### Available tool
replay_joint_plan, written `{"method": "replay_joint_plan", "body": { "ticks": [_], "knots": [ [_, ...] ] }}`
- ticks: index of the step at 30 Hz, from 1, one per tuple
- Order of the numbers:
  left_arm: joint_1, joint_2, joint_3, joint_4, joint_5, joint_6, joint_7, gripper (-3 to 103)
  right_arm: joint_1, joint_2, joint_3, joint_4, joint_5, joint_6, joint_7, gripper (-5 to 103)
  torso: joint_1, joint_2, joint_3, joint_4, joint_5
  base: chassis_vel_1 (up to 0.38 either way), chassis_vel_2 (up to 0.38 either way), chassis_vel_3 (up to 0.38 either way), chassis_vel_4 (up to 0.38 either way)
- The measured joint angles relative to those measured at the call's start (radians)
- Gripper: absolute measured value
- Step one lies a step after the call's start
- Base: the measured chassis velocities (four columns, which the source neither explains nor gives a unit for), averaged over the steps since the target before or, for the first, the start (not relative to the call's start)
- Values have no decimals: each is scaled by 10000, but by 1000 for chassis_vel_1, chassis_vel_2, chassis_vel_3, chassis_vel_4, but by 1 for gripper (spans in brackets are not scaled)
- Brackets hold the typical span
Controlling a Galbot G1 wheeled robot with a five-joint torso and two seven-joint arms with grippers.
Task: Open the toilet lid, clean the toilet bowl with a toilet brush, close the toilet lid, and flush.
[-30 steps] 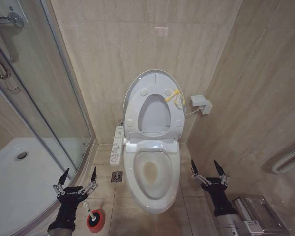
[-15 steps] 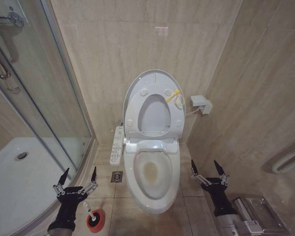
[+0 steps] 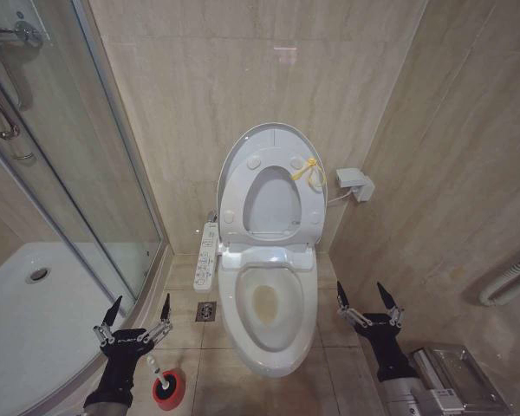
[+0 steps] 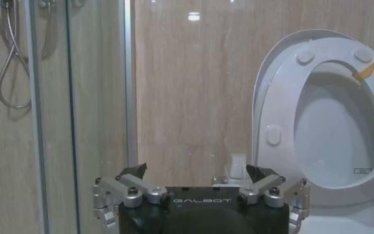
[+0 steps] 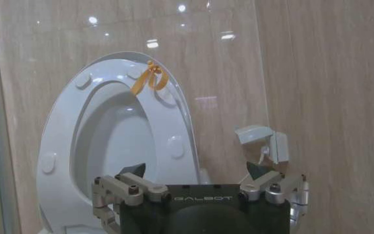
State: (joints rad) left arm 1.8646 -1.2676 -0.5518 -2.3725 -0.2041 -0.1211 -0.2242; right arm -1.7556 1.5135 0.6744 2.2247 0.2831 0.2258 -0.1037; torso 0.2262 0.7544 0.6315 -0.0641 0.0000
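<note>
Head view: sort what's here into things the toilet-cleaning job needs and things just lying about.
Part of the job:
- toilet lid, raised against the wall
- toilet bowl, stained inside
- toilet brush in its red holder, on the floor by the open left tool

Just there:
- shower enclosure
- control panel
- wall box
- metal bin

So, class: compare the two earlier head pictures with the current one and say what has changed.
Nothing has visibly changed. The left claw hangs open above the toilet brush in its red holder, the right claw hangs open right of the toilet bowl, and the toilet lid stands raised against the wall.
</note>
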Motion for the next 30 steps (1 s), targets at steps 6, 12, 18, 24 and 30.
{"method": "replay_joint_plan", "body": {
  "ticks": [6, 12, 18, 24, 30],
  "knots": [
    [0, 0, 0, 0, 0, 0, 0, 100, 0, 0, 0, 0, 0, 0, 0, 100, 0, 0, 0, 0, 0, 0, 0, 0, 0],
    [0, 0, 0, 0, 0, 0, 0, 100, -51, -162, 160, 274, 98, -523, 141, 100, 0, 0, 0, 0, 1, 0, 0, 0, 0],
    [-1, 0, 0, 0, 0, 0, 0, 100, -230, -711, 735, 1219, 484, -2287, 674, 100, 0, 0, 0, 0, 1, 0, 0, 0, 0],
    [0, 0, 0, 0, 0, 0, 0, 100, -397, -1220, 1282, 2135, 851, -3994, 1190, 100, 0, 0, 0, 0, 2, 0, 0, 0, 0],
    [0, 0, 0, 0, 0, 0, 0, 100, -524, -1627, 1708, 2753, 1139, -5313, 1592, 100, -1, 0, 0, 0, -1, 0, 0, 0, 0]
  ]
}}
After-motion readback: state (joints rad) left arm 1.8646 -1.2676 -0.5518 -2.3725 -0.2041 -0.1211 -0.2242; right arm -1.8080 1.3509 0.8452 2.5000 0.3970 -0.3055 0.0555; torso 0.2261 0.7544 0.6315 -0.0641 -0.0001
